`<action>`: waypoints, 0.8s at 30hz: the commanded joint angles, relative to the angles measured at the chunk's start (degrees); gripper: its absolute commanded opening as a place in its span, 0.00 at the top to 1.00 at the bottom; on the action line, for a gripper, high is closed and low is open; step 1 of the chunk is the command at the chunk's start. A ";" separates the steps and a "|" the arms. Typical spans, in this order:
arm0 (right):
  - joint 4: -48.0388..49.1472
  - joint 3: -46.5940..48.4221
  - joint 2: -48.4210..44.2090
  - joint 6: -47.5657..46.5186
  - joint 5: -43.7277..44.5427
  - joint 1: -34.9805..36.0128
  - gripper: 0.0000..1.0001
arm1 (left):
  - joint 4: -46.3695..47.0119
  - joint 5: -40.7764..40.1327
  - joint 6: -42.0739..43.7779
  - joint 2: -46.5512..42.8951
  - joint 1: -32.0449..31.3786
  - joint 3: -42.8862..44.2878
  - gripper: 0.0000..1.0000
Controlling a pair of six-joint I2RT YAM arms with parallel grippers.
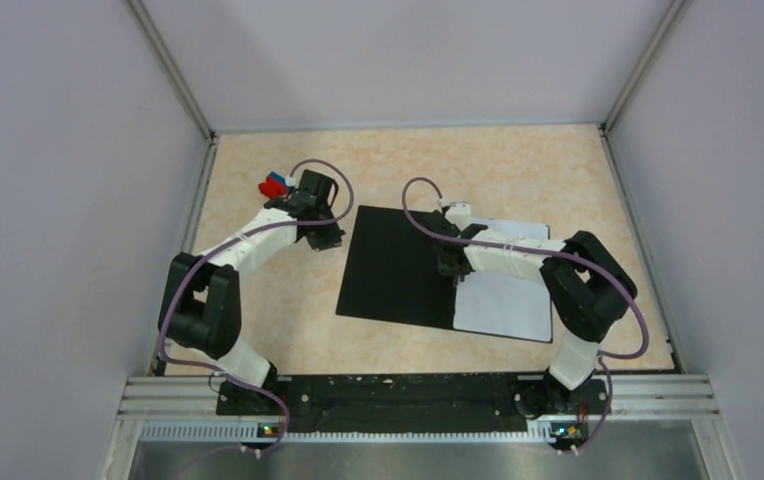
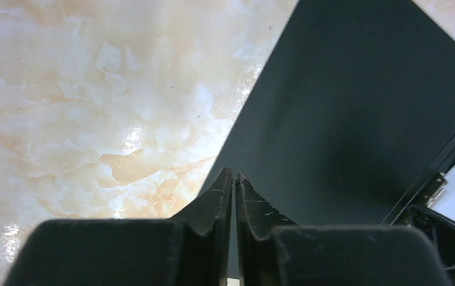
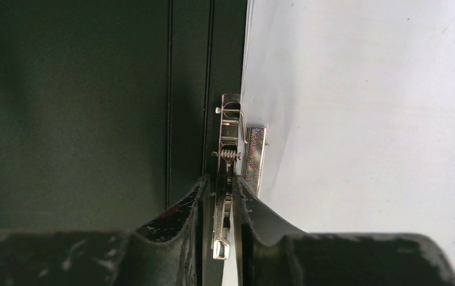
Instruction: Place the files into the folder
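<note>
Folder point(image 1: 398, 265) lies open mid-table, black inside up; files point(image 1: 508, 300) on its right half. Right gripper point(image 3: 220, 182) pinches spine clip point(image 3: 228, 155) lever, so this looks like the clamping step. Left gripper point(image 2: 233, 176) is pressed together, empty, near the folder's far-left corner. Next, probably: seat the lever, then swing the cover over.

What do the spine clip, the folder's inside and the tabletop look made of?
spine clip: metal, probably steel, bright plated; it glints and has a coil spring.
folder inside: matte black, plastic or coated board, can't tell; creased lines by the spine.
tabletop: glossy marble-pattern surface, likely laminate; light glares off it.
</note>
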 commanded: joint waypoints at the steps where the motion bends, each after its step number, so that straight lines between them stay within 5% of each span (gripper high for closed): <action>1: 1.87 0.63 2.53 -1.21 -1.28 0.41 0.87 | 1.98 0.62 1.57 -0.81 0.36 -1.58 0.84; 3: 2.84 0.20 1.68 -2.25 -3.06 0.41 0.99 | 2.11 2.07 2.43 -0.04 0.55 -2.22 0.75; 8: 3.92 -1.32 -4.49 -4.50 -6.99 -0.75 1.00 | 3.33 5.25 3.73 0.00 0.81 -4.67 0.49; 24: 4.23 -4.55 -17.20 -7.01 -18.05 -6.04 1.00 | 5.17 17.96 9.49 1.02 5.90 -7.04 0.30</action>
